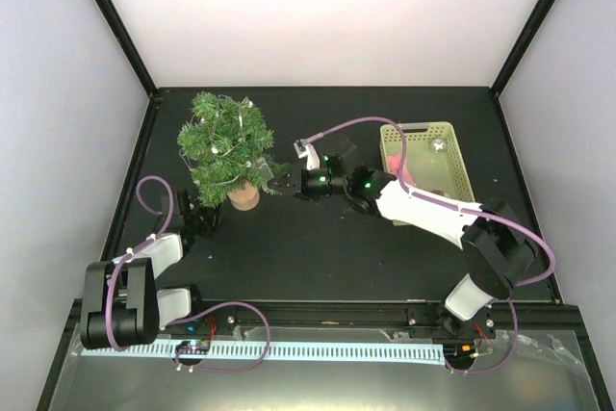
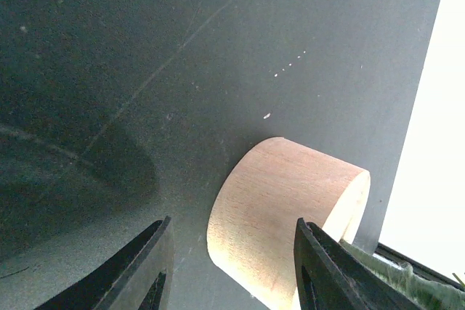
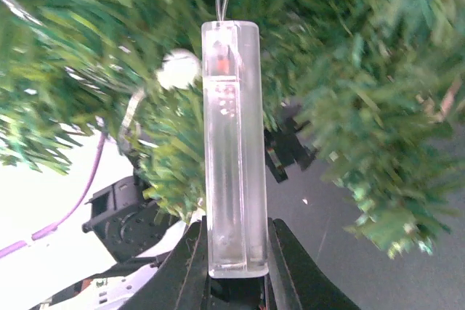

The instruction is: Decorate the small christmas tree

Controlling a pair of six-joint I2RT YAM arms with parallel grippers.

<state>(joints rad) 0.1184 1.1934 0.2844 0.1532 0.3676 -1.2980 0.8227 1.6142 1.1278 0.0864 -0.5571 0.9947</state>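
Two arms reach over the black table (image 1: 318, 247). The small christmas tree (image 1: 226, 141) stands upright at about ten o'clock from the table's middle, with its round wooden base (image 1: 243, 197) flat on the surface. A thin wire with small pale beads (image 1: 214, 149) runs through the branches.

The right gripper (image 1: 279, 181) comes in at the tree's four o'clock side, right against the lower branches. In the right wrist view it (image 3: 234, 270) is clamped on the bottom end of a clear plastic case (image 3: 232, 143). The case stands upright between the fingers, and two fine wires leave its top and go into the needles. A white bead (image 3: 179, 69) sits among the branches at the case's ten o'clock.

The left gripper (image 1: 197, 214) is low on the table at the base's eight o'clock. In the left wrist view its jaws are spread apart (image 2: 232, 274) and hold nothing. The wooden base (image 2: 283, 215) lies just beyond them, nearer the right-hand finger (image 2: 327, 274). Whether that finger touches the wood cannot be told.

A pale green lattice basket (image 1: 423, 126) sits at two o'clock, well apart from the tree. It holds something pink (image 1: 399, 166) and a small silvery piece (image 1: 439, 144).
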